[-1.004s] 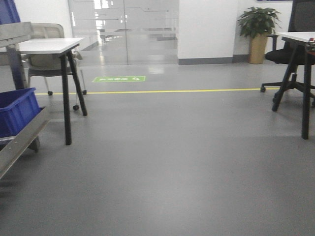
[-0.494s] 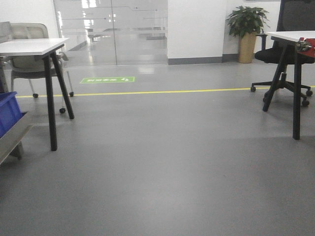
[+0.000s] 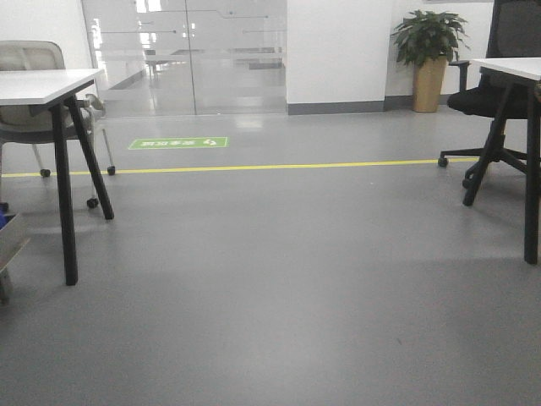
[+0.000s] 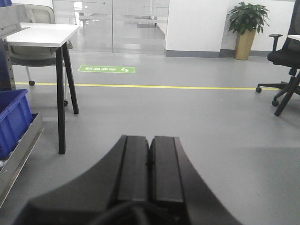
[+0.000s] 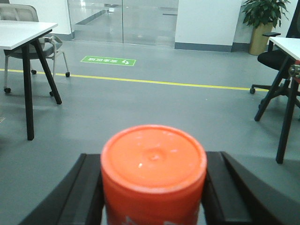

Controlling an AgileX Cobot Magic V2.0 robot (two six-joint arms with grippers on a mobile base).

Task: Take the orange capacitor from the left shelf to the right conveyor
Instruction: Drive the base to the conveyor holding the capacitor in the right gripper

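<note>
Office w/ desks (image 3: 38, 85), chairs (image 3: 494, 97), plant (image 3: 428, 35)

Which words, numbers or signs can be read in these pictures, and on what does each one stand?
On the green floor sign: white characters, too blurred to read.
On the capacitor: a bit of white print at the picture's bottom edge, cut off, unreadable.
Nothing else bears text.

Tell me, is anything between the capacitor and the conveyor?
Nothing visible, but the conveyor is out of view. The capacitor sits in the right pincer; ahead lies floor, with the left desk and right desk to the sides.
</note>
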